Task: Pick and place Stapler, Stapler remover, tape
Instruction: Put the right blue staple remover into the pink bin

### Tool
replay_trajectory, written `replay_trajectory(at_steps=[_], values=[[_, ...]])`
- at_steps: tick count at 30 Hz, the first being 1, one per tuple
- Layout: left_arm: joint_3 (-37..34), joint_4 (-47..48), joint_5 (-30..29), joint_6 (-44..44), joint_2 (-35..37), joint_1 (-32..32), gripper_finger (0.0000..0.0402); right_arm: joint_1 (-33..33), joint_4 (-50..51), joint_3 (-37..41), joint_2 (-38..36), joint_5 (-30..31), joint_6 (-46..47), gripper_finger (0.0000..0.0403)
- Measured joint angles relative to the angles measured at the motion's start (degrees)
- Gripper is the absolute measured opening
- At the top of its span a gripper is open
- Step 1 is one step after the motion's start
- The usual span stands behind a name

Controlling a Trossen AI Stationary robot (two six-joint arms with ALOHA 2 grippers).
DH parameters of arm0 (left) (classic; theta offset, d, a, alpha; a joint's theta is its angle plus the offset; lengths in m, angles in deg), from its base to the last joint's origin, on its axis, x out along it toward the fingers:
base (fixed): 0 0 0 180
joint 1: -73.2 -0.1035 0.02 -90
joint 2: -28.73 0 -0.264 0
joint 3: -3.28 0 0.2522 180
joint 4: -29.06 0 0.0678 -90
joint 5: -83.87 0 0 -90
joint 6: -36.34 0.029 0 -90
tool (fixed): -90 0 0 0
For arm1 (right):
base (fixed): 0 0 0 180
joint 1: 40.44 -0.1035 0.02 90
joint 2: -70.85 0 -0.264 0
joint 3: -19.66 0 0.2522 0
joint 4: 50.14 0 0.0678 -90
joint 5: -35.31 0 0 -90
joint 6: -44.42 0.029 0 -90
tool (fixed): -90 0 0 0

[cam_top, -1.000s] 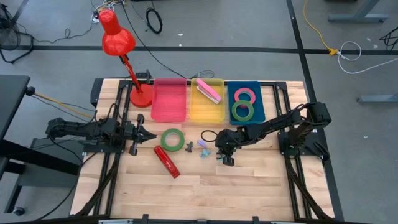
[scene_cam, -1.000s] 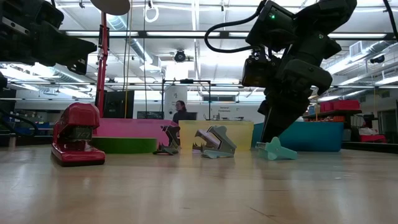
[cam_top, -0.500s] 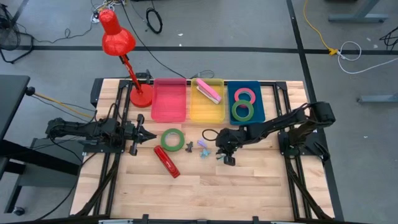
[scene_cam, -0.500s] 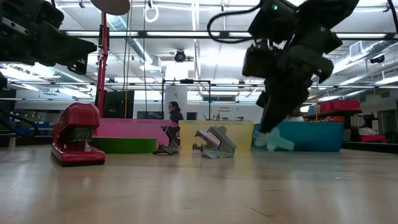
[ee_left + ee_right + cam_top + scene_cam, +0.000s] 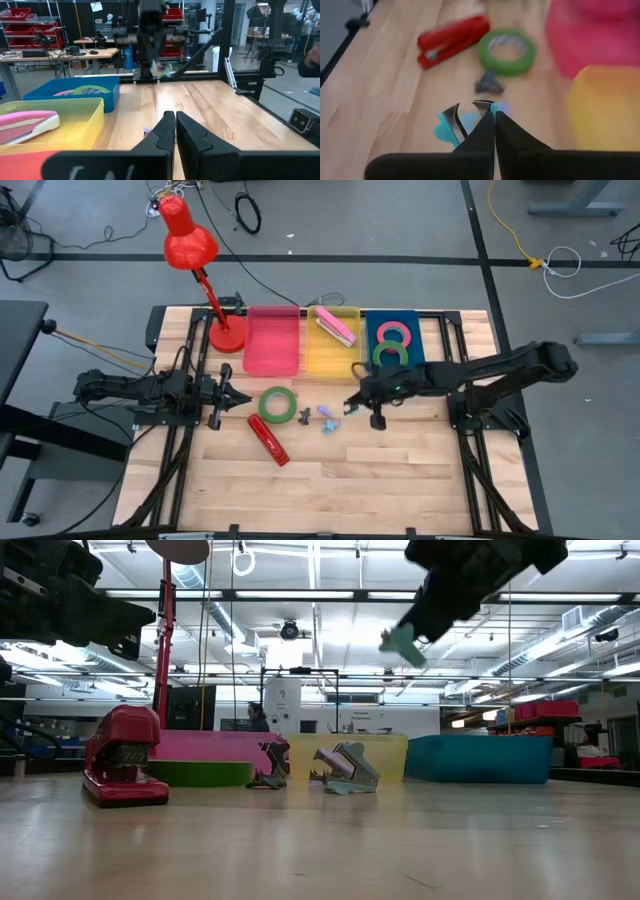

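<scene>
My right gripper hangs above the table's middle, shut on a teal staple remover. Three other staple removers, a grey one, a purple one and a light blue one, rest on the wood just left of it. The red stapler lies on its base near the table's middle, and a green tape ring lies flat beside it. A pink stapler lies in the yellow bin. Pink tape and green tape lie in the blue bin. My left gripper waits shut at the left. My right gripper pinches one teal handle of the staple remover between its two fingers. They slant down from the table's right side. The remover's body and its metal claws stick out to one side of the fingers. It is lifted well clear of the table.
A pink bin stands left of the yellow one along the far edge. A red desk lamp rises from its base at the far left. Bare wood fills the near half of the table.
My right gripper has risen from the tabletop and drawn a little toward the far edge, tipping closer to level. The teal staple remover has gone up with it, from resting on the wood to hanging high above it.
</scene>
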Motion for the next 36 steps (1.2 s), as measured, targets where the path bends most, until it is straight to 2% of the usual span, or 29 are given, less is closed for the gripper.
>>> replay_trajectory(at_steps=[9,28,33,36], values=[[0.02,-0.01,0.01,0.0,0.0,0.0,0.0021,2.8,0.27,0.0,-6.53,0.99,-4.43,0.0002],[0.01,-0.22,0.01,0.0,0.0,-0.01,0.0021,4.16,1.71,0.0,-7.11,0.73,-3.22,0.0002],[0.02,-4.53,0.01,0.0,0.0,-0.01,0.0021,4.16,-0.04,0.0,-7.11,0.63,-3.36,0.0002],[0.02,-8.3,0.17,0.0,0.0,0.01,0.0021,4.2,-2.05,0.0,-7.44,-1.43,-5.4,0.0002]])
